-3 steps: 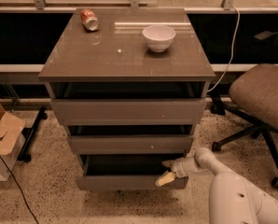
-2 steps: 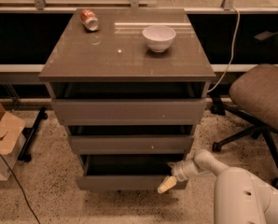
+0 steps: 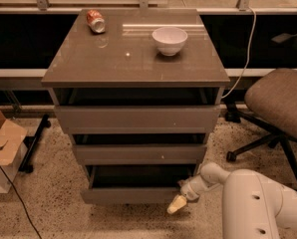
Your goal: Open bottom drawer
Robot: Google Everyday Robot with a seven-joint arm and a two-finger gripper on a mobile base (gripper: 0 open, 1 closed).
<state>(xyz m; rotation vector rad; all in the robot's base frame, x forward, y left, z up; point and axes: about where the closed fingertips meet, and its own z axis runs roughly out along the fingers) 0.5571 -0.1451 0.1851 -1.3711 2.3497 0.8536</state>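
Figure: my remote view of the cabinet, nearest items first. The white arm (image 3: 255, 203) enters from the lower right corner and reaches left, low over the speckled floor (image 3: 49, 213). At its end, the gripper (image 3: 180, 201) sits at the right end of the bottom drawer (image 3: 131, 195), just beside the lower corner of the drawer front, with a cream tip pointing down and to the left. The gripper is spread, but I cannot tell whether it touches the front. The bottom drawer is the lowest of three, and its plain flat front stands forward of the cabinet body with a dark gap above it (partly open). Above it come the middle drawer (image 3: 138, 154) and the taller top drawer (image 3: 136, 118). On the glossy cabinet top (image 3: 113, 59), a white bowl (image 3: 169, 40) stands right of centre and a red can (image 3: 95, 21) lies on its side at the far left corner. An office chair (image 3: 280, 103) stands to the right and a cardboard box (image 3: 3, 143) to the left.
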